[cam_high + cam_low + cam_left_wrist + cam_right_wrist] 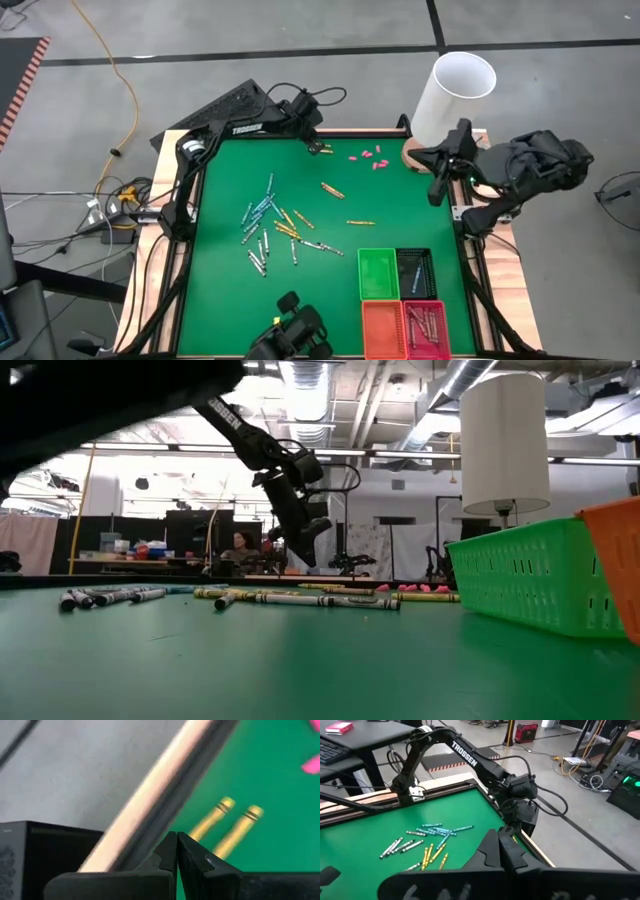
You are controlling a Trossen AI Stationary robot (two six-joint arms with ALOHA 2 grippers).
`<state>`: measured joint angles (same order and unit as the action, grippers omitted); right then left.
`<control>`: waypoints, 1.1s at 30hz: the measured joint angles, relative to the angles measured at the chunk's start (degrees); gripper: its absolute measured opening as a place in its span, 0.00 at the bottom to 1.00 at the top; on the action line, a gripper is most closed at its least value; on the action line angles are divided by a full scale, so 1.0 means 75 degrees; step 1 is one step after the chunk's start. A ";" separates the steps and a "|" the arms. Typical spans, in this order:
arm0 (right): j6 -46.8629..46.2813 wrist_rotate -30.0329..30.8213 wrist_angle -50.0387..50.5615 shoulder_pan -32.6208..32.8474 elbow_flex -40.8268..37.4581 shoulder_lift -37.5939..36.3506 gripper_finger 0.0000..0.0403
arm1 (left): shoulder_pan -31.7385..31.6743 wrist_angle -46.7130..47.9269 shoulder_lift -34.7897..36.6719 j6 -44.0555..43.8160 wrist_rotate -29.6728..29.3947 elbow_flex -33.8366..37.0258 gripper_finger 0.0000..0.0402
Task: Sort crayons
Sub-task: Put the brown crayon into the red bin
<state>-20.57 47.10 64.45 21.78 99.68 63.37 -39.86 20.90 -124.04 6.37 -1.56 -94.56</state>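
Many crayons (270,225) in light blue, yellow-orange and grey-white lie flat and scattered in the middle of the green table; they also show in the low view (300,598) and the right wrist view (427,842). Two yellow-orange crayons (322,150) lie by the far edge, and show in the left wrist view (235,827). My left gripper (313,143) is shut and empty, raised above the far edge just short of these two; its fingertips show in the left wrist view (177,840) and the low view (308,552). My right gripper (437,188) is shut and empty at the far right; it also shows in the right wrist view (500,842).
Four small bins stand at the near right: green (378,272), black (415,272), orange (382,328) and red (425,325), the last with crayons in it. A white cylinder (455,95) stands at the far right corner. Small pink pieces (367,157) lie near the far edge.
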 joint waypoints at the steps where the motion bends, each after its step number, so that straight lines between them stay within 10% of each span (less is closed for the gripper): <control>1: 0.0001 0.0001 -0.0006 0.0001 0.0000 0.0000 0.00 | 0.0000 -0.0009 -0.0081 -0.0019 -0.0038 -0.0007 0.00; 11: 0.0007 0.0142 0.0054 0.0045 0.0003 0.0001 0.00 | 0.0006 0.0105 -0.0491 -0.0112 0.0037 0.0008 0.00; 23: 0.0004 0.0149 0.0148 0.0359 0.0003 0.0006 0.00 | 0.0528 0.3308 -0.0058 0.1036 0.2063 -0.0176 0.00; 33: -0.0005 0.0517 0.0440 0.0394 0.0003 0.0006 0.00 | 0.1144 0.2004 0.1047 0.0947 0.1868 -0.0287 0.00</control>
<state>-20.60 50.98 67.75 24.73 99.70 63.42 -31.28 35.93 -116.18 13.48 12.45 -96.71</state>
